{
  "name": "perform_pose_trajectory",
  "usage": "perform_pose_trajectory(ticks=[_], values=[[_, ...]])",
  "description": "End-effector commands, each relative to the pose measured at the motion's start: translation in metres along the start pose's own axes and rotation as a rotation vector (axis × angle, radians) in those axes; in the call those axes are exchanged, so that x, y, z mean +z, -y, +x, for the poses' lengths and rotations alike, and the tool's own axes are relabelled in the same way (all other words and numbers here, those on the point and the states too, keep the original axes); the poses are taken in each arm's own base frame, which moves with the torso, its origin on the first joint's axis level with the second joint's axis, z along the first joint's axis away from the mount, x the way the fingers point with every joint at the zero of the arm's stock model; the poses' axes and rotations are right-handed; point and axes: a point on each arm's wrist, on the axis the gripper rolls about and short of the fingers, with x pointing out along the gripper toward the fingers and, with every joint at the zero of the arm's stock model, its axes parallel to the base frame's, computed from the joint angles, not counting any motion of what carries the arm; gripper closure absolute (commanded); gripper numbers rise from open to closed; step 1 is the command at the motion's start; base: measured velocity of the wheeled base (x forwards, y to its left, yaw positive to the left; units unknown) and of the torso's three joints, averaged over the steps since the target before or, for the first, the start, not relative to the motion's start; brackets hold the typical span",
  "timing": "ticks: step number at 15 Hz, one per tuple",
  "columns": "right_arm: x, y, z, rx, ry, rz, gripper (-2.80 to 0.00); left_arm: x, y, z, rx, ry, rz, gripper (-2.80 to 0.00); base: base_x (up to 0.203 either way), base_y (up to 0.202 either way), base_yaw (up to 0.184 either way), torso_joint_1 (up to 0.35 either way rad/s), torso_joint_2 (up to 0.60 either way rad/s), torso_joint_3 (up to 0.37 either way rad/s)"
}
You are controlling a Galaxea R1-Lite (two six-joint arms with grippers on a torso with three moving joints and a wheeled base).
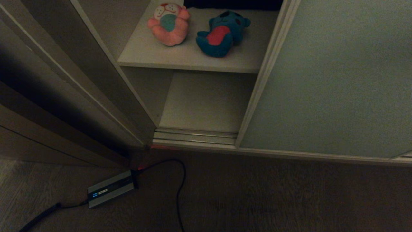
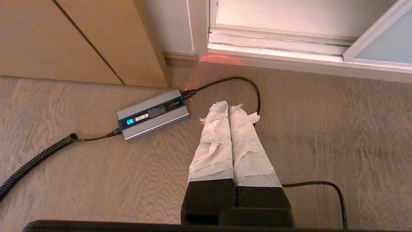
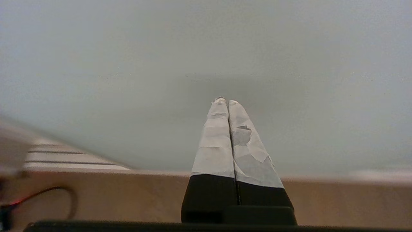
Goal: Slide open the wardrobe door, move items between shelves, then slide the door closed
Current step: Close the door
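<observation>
Floor [image 1: 257, 199] nearest, charger [image 1: 110, 192] with cable [image 1: 180, 187] lying at left. Left gripper [image 2: 229, 108] low over floor beside charger, taped fingers [image 2: 215, 135] pressed together, empty. Wardrobe left part open: pink plush [image 1: 169, 24] and teal plush [image 1: 222, 33] side by side on upper shelf [image 1: 180, 58], lower shelf [image 1: 206, 103] beneath. Door [image 1: 331, 80] covers right part. Right gripper [image 3: 225, 101] facing door, fingers together, empty.

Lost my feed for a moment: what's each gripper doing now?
Left gripper: closed, empty, over the floor.
Right gripper: closed, empty, pointing at the door.
</observation>
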Motion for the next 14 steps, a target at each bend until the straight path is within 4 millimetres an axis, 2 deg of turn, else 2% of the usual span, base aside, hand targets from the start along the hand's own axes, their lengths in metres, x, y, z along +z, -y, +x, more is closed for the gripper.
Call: perform_pose_trajectory(ticks=[1, 4, 9, 11, 14], values=[[0.009, -0.023, -0.004, 0.111, 0.050, 0.002, 0.00, 0.000, 0.000, 0.000, -0.001, 0.000, -0.001, 0.00, 0.000, 0.000, 0.000, 0.000, 0.00, 0.000], [0.009, -0.041, -0.016, 0.266, 0.051, 0.033, 0.00, 0.000, 0.000, 0.000, 0.000, 0.000, 0.000, 0.00, 0.000, 0.000, 0.000, 0.000, 0.00, 0.000], [0.000, -0.059, -0.019, 0.535, -0.020, 0.091, 0.00, 0.000, 0.000, 0.000, 0.000, -0.001, 0.000, 0.00, 0.000, 0.000, 0.000, 0.000, 0.00, 0.000], [-0.003, -0.065, -0.017, 0.574, -0.043, 0.085, 0.00, 0.000, 0.000, 0.000, 0.000, -0.002, 0.000, 0.00, 0.000, 0.000, 0.000, 0.000, 0.00, 0.000], [-0.009, -0.076, -0.006, 0.558, -0.041, -0.050, 0.00, 0.000, 0.000, 0.000, -0.001, -0.001, -0.002, 0.00, 0.000, 0.000, 0.000, 0.000, 0.00, 0.000]])
